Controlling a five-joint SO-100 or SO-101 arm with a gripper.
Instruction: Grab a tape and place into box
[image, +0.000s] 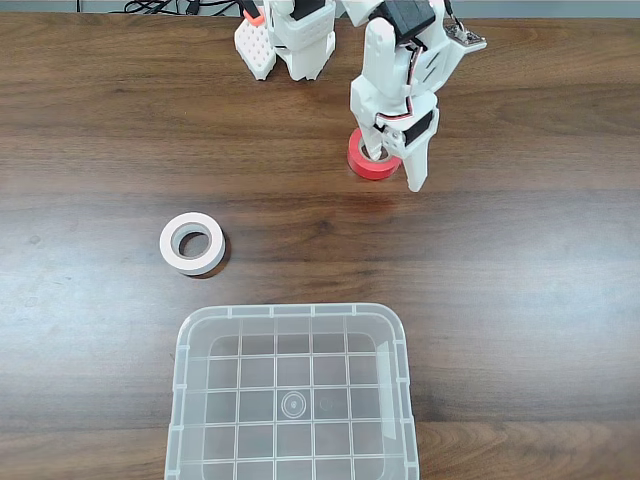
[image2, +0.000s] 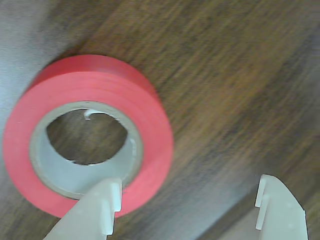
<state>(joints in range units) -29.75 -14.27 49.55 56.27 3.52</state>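
A: Claw? Position and state, please.

B: White plastic two-finger gripper (image2: 187, 210), partly open, holding nothing. In the wrist view, one finger's tip (image2: 102, 205) planted over the lower rim and grey inner core of the small bright red roll of tape (image2: 150, 125); the other finger standing on bare wood to the right, well outside the roll. So straddling the ring's wall rather than the whole roll.

A: And from the fixed view?

B: Gripper (image: 395, 170) lowered at the far side of the dark wooden table (image: 520, 290), one finger down in the red roll's hole (image: 362, 157), the other just beside its right edge. Roll lying flat, hole facing up.

A: Anything nearby?

B: White roll of tape (image: 192, 243), also flat, well apart to the left and nearer the camera. Large clear plastic rectangular box (image: 189, 400) with a grid bottom at the near edge, nothing inside.

A: Next move?

B: Likely a squeeze across the ring's wall, then a lift and a carry toward the box. Risk of a slip, given a thin pinch on one side.
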